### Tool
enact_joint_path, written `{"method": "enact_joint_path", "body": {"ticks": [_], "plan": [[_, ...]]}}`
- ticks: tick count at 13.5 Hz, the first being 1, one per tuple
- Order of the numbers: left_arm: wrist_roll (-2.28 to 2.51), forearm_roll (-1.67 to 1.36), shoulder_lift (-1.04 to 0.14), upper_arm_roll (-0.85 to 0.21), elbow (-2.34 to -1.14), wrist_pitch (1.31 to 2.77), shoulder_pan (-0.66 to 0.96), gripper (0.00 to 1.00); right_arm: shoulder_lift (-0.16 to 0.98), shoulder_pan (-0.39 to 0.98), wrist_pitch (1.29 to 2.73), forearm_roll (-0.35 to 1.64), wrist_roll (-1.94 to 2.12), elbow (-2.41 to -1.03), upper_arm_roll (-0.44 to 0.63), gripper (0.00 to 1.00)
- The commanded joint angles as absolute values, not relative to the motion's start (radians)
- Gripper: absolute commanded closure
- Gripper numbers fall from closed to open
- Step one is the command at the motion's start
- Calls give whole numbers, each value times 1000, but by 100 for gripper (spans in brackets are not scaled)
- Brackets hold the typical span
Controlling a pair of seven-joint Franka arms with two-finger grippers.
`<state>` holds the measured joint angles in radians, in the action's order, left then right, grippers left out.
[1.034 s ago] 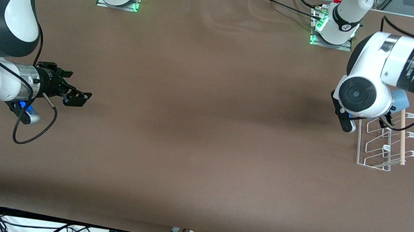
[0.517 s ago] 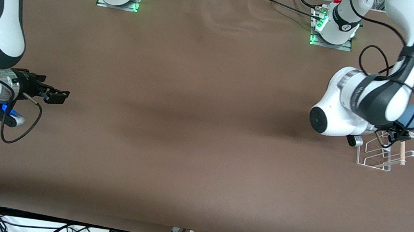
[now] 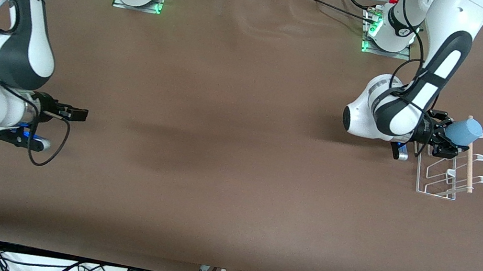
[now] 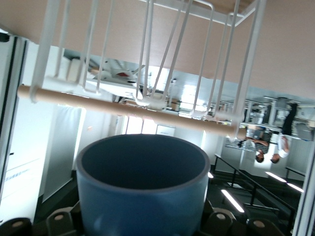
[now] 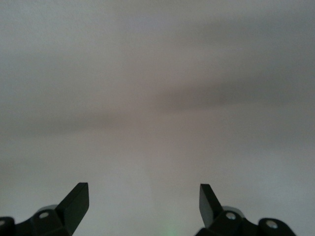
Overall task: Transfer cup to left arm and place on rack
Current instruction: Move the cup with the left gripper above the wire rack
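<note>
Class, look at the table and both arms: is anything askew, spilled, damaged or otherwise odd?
Nothing stands out. The left gripper holds the cup tipped on its side over the rack, which stands upright and intact at the left arm's end of the table. The right gripper waits open and empty.

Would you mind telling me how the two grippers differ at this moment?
The left gripper is shut on the cup, held sideways over the rack; the right gripper holds nothing, its jaws open. The left works at the rack, while the right waits over bare table. Both are black and two-fingered.
</note>
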<state>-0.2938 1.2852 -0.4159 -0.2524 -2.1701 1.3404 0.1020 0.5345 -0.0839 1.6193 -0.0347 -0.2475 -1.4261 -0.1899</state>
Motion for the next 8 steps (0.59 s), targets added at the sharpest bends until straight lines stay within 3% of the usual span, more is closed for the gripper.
{"method": "enact_joint_path", "body": {"ticks": [1,4,8], "plan": [[-235,1347,-390,-253,-2233,1367,80,98,371,-89,1768,-49,-224,-1675,-193,1],[-235,1396,-396,-253,-2237,1397,39,98,306,-89,1740,-41,-222,-1666,-193,1],[-204,1428,-417,-253,-2244,1430,12,96,245,-87,1513,-34,-222,-1498,-202,1]]}}
